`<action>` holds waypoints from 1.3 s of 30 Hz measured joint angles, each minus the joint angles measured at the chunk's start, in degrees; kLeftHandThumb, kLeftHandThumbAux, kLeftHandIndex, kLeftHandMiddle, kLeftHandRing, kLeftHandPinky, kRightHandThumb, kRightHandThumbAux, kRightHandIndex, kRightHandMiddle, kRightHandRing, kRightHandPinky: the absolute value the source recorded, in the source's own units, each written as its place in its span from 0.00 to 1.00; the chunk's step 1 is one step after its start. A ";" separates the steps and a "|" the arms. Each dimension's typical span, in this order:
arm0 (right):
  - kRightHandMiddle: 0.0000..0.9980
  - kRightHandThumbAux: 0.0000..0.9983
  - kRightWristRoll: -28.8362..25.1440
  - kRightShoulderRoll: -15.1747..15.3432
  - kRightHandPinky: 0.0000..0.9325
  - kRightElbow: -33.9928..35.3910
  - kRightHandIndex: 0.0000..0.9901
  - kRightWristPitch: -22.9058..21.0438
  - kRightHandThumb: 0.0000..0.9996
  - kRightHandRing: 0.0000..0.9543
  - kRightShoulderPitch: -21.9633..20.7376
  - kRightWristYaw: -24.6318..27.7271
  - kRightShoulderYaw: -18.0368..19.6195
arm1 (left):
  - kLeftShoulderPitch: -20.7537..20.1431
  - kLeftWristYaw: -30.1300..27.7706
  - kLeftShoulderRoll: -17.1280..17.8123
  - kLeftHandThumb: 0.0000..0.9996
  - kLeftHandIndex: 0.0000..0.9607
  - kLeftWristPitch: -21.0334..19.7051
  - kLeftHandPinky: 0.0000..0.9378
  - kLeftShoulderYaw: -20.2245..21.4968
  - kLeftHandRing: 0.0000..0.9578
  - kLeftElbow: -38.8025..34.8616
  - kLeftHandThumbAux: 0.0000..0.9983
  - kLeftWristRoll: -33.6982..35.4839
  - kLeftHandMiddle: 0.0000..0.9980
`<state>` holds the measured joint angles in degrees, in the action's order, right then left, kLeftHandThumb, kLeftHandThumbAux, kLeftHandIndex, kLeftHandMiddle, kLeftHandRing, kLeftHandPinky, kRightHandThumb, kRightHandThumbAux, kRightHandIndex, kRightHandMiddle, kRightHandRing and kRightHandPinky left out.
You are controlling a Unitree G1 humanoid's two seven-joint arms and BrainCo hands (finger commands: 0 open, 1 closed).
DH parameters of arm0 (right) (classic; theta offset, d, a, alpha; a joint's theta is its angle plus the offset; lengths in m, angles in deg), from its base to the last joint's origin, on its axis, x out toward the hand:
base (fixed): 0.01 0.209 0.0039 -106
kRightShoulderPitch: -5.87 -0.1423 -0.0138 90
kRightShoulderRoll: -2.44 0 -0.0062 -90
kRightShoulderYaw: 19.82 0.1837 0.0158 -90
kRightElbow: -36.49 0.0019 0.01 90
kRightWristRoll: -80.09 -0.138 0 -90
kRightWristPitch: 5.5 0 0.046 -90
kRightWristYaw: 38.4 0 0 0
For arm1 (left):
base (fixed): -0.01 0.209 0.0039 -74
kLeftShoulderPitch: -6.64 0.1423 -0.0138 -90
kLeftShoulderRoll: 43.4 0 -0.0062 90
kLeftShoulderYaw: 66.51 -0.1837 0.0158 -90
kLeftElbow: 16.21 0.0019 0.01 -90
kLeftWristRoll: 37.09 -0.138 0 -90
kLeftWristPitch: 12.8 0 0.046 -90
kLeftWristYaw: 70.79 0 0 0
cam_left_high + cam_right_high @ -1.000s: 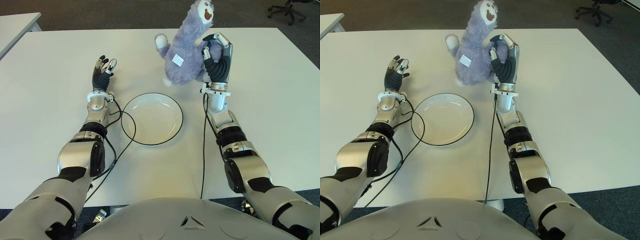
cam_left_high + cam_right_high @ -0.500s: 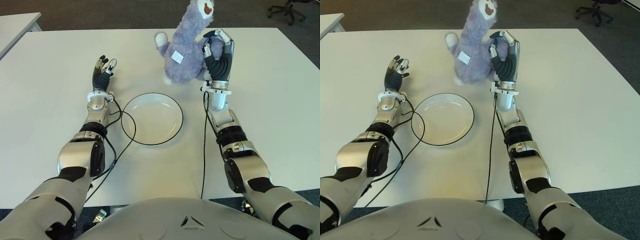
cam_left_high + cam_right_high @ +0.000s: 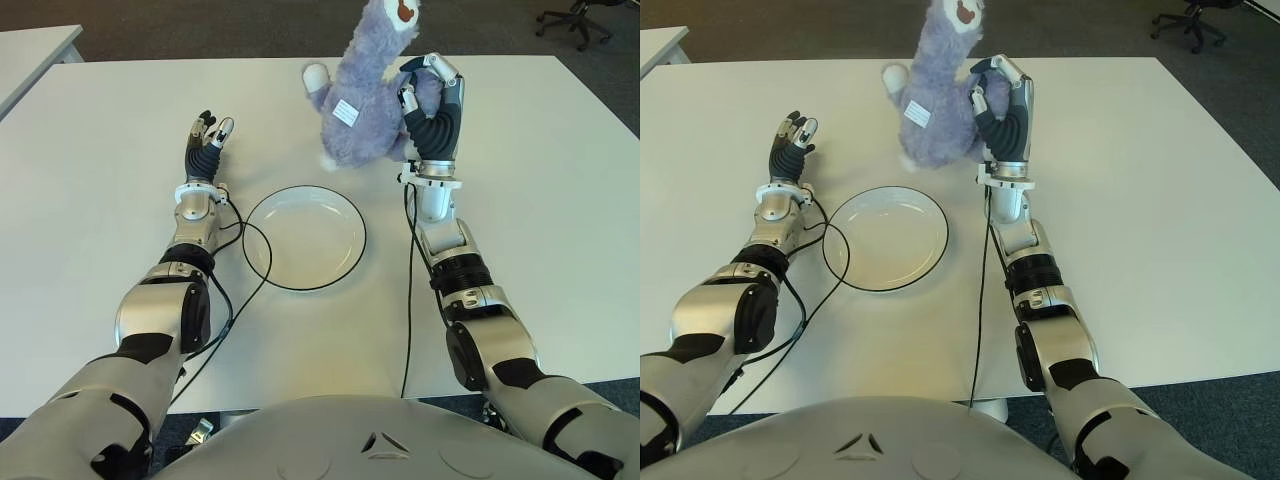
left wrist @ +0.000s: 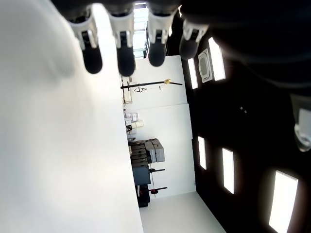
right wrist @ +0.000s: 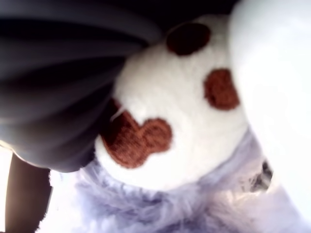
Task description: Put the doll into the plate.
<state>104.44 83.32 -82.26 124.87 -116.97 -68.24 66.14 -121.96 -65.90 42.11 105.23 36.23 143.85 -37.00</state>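
Note:
A fluffy lilac doll (image 3: 365,95) with a white face (image 5: 180,131) and a small white tag is held upright beyond the plate, lifted off the table. My right hand (image 3: 428,95) is shut on the doll's right side, fingers curled into the fur. The white plate (image 3: 304,237) with a dark rim lies on the white table (image 3: 540,190) between my arms, nearer to me than the doll. My left hand (image 3: 205,140) shows left of the plate, fingers extended and holding nothing; its fingertips (image 4: 125,60) appear in the left wrist view.
A black cable (image 3: 245,290) curves along the plate's left rim from my left arm. Another black cable (image 3: 408,290) hangs down from my right wrist. An office chair (image 3: 580,18) stands on the floor beyond the table's far right corner. A second table (image 3: 30,50) is at far left.
My right hand has raised the doll and shifted it slightly left; its head now reaches the top edge of the eye views. The left hand has not moved.

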 measured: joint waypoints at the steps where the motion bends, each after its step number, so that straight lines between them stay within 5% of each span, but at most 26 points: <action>1: 0.76 0.72 -0.13 -0.21 0.83 0.36 0.44 0.00 0.71 0.82 0.20 0.43 -0.07 | 0.00 0.00 -0.02 0.00 0.00 0.00 0.14 -0.01 0.12 0.00 0.41 0.00 0.09; 39: 0.82 0.71 -1.30 -2.60 0.92 7.44 0.44 0.05 0.73 0.88 6.51 9.67 -3.04 | 0.09 0.02 -0.45 0.00 0.00 0.66 0.16 -0.05 0.13 -0.01 0.39 0.01 0.10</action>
<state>103.14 80.72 -74.82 124.92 -110.46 -58.56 63.10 -121.87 -65.88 41.65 105.89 36.18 143.84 -36.99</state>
